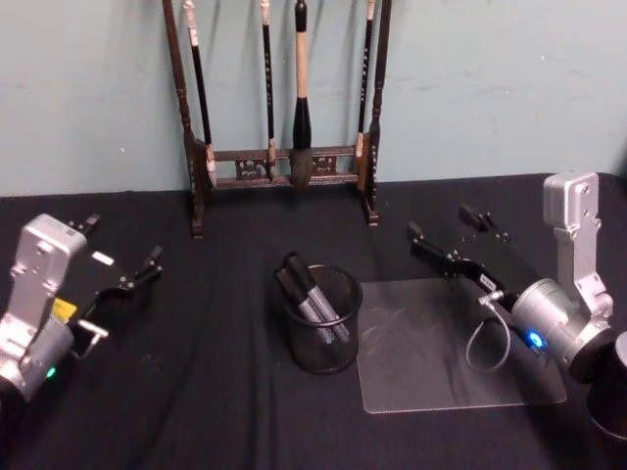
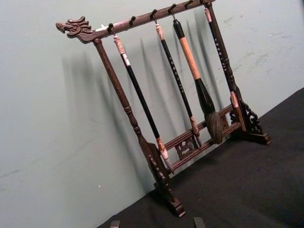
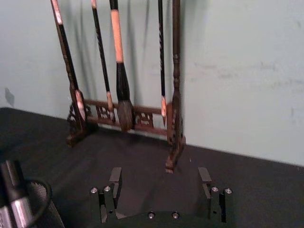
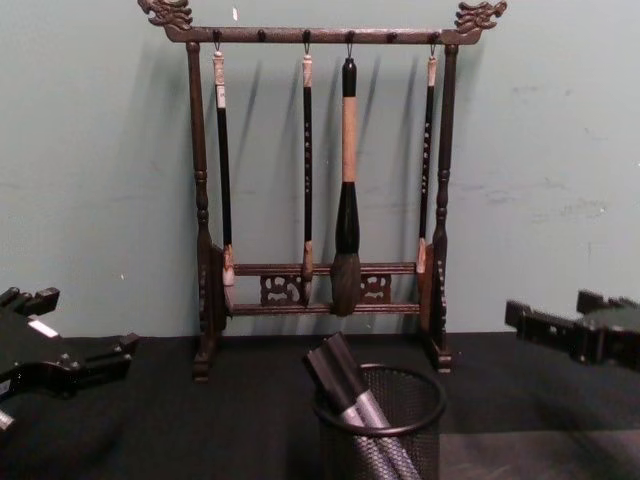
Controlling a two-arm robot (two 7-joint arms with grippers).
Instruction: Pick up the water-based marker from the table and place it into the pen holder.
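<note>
Head view: a matte black table (image 1: 196,392) runs back to a pale blue-green wall (image 1: 490,88). The round black wire-mesh pen holder (image 1: 322,323) stands mid-table with two dark markers with silver barrels (image 1: 312,294) leaning inside it. A clear flat plastic sheet (image 1: 451,343) lies just right of the holder. A tall dark wooden brush rack (image 1: 284,166) stands behind the holder, against the wall. The left gripper (image 1: 122,257) hovers well left of the holder, fingers spread wide, empty. The right gripper (image 1: 451,235) hovers right of the holder over the sheet, fingers also wide, empty.

Left wrist view: the rack (image 2: 161,95) with four hanging brushes, before the wall.

Right wrist view: the holder's rim (image 3: 45,199) near the right gripper's (image 3: 161,183) parted fingers.

Chest view: the markers (image 4: 350,390) lean inside the holder (image 4: 385,430), in front of the rack.
</note>
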